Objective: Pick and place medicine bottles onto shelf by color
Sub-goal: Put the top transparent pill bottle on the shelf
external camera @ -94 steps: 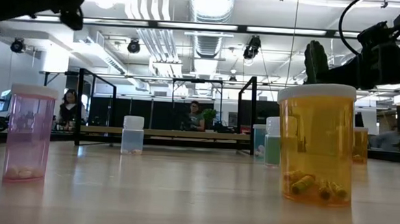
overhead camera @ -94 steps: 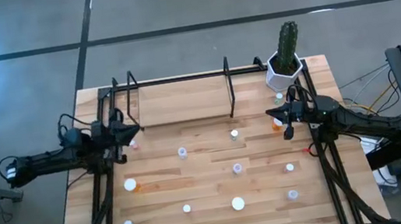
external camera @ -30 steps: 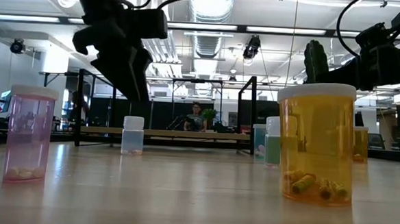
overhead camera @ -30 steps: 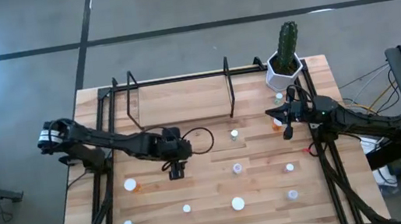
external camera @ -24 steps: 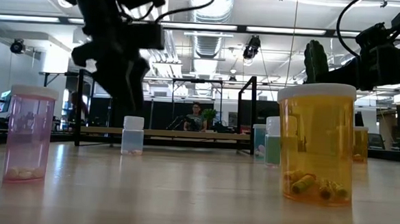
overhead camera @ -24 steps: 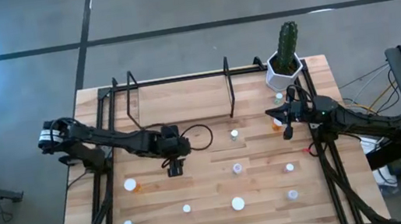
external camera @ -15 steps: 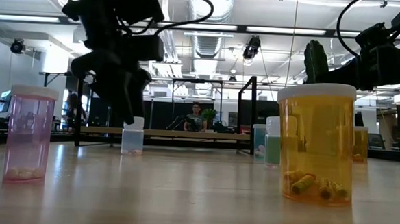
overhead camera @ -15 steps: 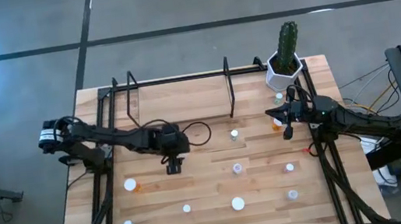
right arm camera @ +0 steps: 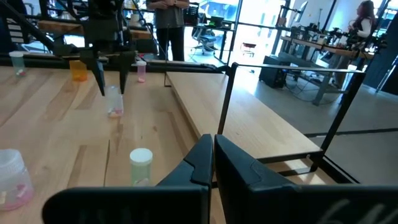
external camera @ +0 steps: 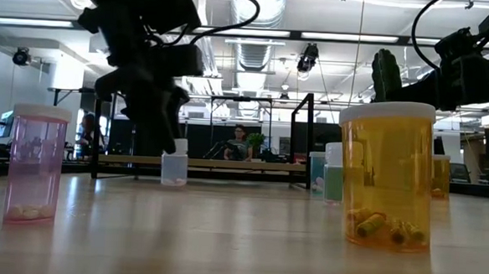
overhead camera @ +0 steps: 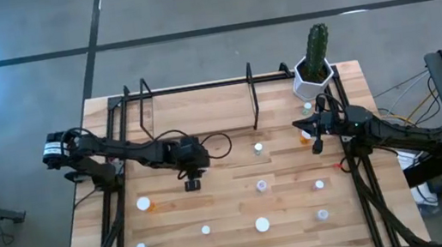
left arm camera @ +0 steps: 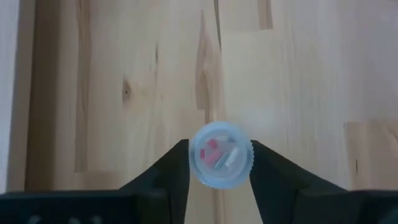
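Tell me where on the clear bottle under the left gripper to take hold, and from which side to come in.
Grip the clear bottle across its round body just below the cap, coming straight down from above. It stands upright with bare table around it, and the left gripper already straddles it, one finger on each side.

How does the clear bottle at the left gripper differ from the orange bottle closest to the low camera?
The clear bottle has a see-through body; the orange bottle is amber. The clear bottle holds pink and white pills, the orange bottle yellowish capsules. The clear bottle sits clamped between the fingers of the left gripper; the orange bottle stands free on the table. Both are upright, capped cylinders.
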You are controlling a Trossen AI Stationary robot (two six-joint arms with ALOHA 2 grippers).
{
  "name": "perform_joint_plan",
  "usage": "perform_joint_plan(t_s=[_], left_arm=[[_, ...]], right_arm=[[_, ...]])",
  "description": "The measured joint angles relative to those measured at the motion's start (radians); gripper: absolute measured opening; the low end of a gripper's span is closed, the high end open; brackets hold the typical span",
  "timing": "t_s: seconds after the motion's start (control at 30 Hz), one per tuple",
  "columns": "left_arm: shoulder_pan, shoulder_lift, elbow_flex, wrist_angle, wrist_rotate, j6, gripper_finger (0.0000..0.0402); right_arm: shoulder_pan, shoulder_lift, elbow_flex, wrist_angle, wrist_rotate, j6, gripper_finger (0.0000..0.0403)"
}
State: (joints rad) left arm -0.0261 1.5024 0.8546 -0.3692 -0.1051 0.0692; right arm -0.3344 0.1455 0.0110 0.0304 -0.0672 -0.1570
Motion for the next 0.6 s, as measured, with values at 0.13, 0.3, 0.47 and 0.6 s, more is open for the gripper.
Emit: perform_joint_plan(t_s=[0.13, 0.3, 0.47, 0.6], left_arm=[[0.000, -0.013, 0.016, -0.007, -0.001, -0.011, 0.0120], [0.004, -0.084, 0.053, -0.015, -0.062, -0.029, 0.0129], [0.074, -0.181, 0.089, -0.039, -0.095, -0.030, 0.0130], [0.187, -0.222, 0.107, -0.045, -0.114, -0.035, 0.0131]], right_arm=[[0.000, 0.000, 0.000, 0.000, 0.000, 0.000, 0.0009], [0.000, 0.000, 0.000, 0.005, 0.004, 0.000, 0.0009], [0.000, 0.001, 0.000, 0.012, 0.012, 0.000, 0.0009], [0.000, 0.001, 0.000, 0.096, 0.012, -0.002, 0.0009]])
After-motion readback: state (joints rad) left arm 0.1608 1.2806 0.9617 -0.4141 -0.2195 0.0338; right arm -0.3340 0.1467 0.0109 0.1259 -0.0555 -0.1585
